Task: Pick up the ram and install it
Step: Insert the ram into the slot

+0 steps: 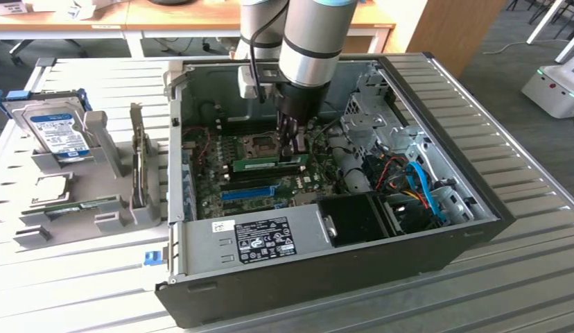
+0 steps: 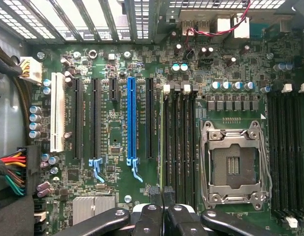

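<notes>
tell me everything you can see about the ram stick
The ram is a long, thin green circuit board. It stands on edge along the black memory slots, between the blue slot and the processor socket. The claw is shut on its upper edge. Whether it is fully seated cannot be told.

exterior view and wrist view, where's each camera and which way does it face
Exterior view: off the arm, high up, looking down into the open computer case; arm and tool show.
Wrist view: on the wrist, facing the motherboard squarely; tool shows.
Both share the ram, blue slot and CPU socket.
</notes>
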`<state>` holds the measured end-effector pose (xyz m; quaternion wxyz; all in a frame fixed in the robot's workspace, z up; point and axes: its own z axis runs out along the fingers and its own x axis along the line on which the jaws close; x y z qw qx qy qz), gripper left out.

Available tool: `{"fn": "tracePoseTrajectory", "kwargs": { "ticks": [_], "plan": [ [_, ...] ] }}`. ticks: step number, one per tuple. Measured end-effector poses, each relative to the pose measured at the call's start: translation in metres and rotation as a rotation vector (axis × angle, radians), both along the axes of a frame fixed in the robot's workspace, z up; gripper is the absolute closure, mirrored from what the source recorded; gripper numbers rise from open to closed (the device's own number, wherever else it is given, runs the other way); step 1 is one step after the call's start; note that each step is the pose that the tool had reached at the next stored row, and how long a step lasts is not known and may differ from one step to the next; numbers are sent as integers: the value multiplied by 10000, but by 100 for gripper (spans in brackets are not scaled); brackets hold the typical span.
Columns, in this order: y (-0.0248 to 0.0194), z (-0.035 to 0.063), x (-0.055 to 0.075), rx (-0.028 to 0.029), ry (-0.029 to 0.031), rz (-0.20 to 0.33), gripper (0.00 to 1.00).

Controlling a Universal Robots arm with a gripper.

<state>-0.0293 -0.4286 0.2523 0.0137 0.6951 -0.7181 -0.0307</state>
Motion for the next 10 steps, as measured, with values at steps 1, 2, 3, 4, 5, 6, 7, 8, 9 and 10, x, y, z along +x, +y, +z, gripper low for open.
{"fn": "tracePoseTrajectory", "kwargs": {
  "ticks": [1, 2, 3, 4, 5, 6, 7, 8, 9, 10],
  "plan": [
    [0, 0, 0, 1, 0, 0, 88],
    [0, 0, -1, 1, 0, -1, 88],
    [0, -1, -2, 3, -3, 0, 88],
    [1, -1, -3, 4, -8, 2, 88],
    [1, -1, -5, 5, -13, 5, 88],
    [0, -1, -6, 6, -18, 9, 88],
    [0, -1, -8, 5, -23, 13, 88],
    [0, -1, -11, 5, -29, 15, 88],
    [0, -1, -12, 5, -35, 21, 88],
    [0, -1, -15, 6, -44, 27, 88]
  ]
}}
